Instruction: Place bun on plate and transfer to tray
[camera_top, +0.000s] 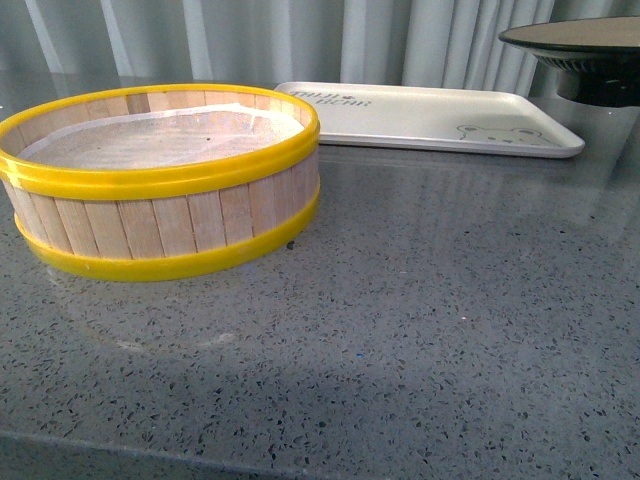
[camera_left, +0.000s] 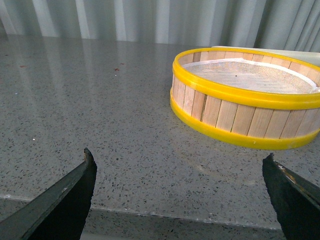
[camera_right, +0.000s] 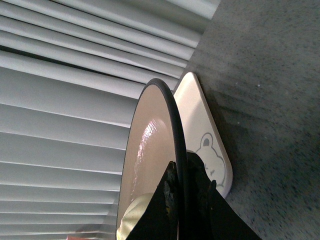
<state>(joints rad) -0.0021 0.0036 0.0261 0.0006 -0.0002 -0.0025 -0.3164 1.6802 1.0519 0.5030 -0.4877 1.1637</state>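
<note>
The plate (camera_top: 580, 35), beige inside with a black rim and foot, hangs in the air at the far right, above the right end of the tray (camera_top: 420, 115). My right gripper (camera_right: 187, 172) is shut on the plate's rim (camera_right: 176, 125), one finger on each side. On the plate (camera_right: 150, 145), a creamy rounded shape, the bun (camera_right: 129, 220), shows partly behind a finger. The off-white tray (camera_right: 200, 115) lies below the plate, its bear drawing showing. My left gripper (camera_left: 179, 156) is open over the table's near edge, holding nothing.
A yellow-rimmed wooden steamer basket (camera_top: 160, 185) with a white liner stands at the left, but at the right in the left wrist view (camera_left: 245, 110). Grey speckled tabletop (camera_top: 420, 320) spreads in front. Pale vertical curtains (camera_top: 300, 40) close off the back.
</note>
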